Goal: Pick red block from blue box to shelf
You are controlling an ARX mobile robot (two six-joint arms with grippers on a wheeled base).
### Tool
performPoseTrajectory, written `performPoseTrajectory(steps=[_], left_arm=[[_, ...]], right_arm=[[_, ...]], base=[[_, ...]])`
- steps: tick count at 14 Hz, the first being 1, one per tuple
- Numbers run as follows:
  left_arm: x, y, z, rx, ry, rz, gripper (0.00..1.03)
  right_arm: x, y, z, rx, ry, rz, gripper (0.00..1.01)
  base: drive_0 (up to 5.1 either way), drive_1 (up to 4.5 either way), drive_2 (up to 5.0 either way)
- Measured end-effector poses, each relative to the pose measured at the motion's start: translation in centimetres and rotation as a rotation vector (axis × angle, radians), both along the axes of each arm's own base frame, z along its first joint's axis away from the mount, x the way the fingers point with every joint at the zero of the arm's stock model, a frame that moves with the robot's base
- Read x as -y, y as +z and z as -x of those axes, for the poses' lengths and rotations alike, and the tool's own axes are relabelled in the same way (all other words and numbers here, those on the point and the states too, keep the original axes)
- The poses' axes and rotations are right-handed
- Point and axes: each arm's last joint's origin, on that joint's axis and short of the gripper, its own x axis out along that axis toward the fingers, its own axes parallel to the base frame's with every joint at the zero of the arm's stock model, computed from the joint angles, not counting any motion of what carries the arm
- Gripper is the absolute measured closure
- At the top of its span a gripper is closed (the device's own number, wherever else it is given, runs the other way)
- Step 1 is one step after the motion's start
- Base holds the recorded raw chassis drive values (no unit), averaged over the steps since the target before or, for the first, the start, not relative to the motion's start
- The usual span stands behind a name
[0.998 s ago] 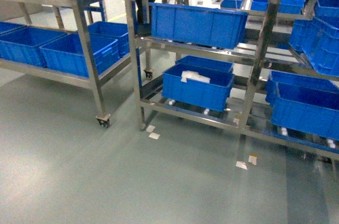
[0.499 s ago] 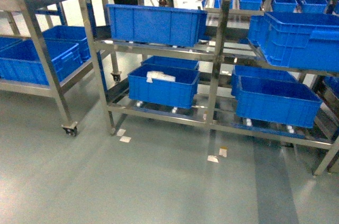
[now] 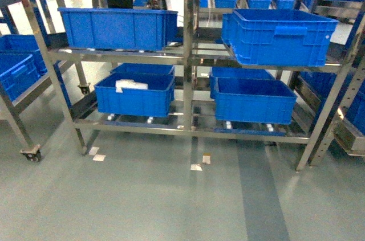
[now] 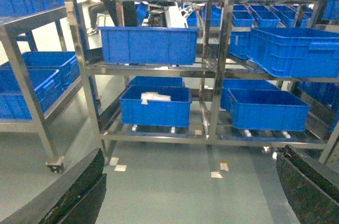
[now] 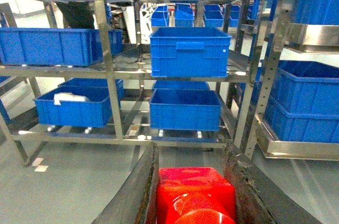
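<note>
Right gripper [image 5: 193, 192], bottom centre of its wrist view, has its fingers clamped on the red block [image 5: 195, 197] for carrying toward the shelf [image 3: 188, 53] filling the frame ahead, left gripper [image 4: 185, 192] spread empty.

We see the red block [image 5: 196, 195], glossy, stud forward, clamped between our right hand [image 5: 193, 192] fingers at six o'clock. The steel shelf [image 3: 188, 58] stands at twelve o'clock, upright.

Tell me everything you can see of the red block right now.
The red block shows only in the right wrist view: glossy red plastic, rounded top corners, a curved form on its near face, lower part cut off by the frame. It sits squeezed between the two dark fingers of the right gripper, facing the shelf.
</note>
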Motion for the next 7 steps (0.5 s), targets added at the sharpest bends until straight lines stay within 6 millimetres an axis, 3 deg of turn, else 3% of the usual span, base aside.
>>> performPoseTrajectory(steps=[7], left_arm=[[0.0, 0.0, 0.0, 0.0, 0.001, 0.0, 0.05]], right_arm=[[0.0, 0.05, 0.0, 0.005, 0.0, 0.0, 0.72]], base=[[-1.5, -1.52, -1.5]])
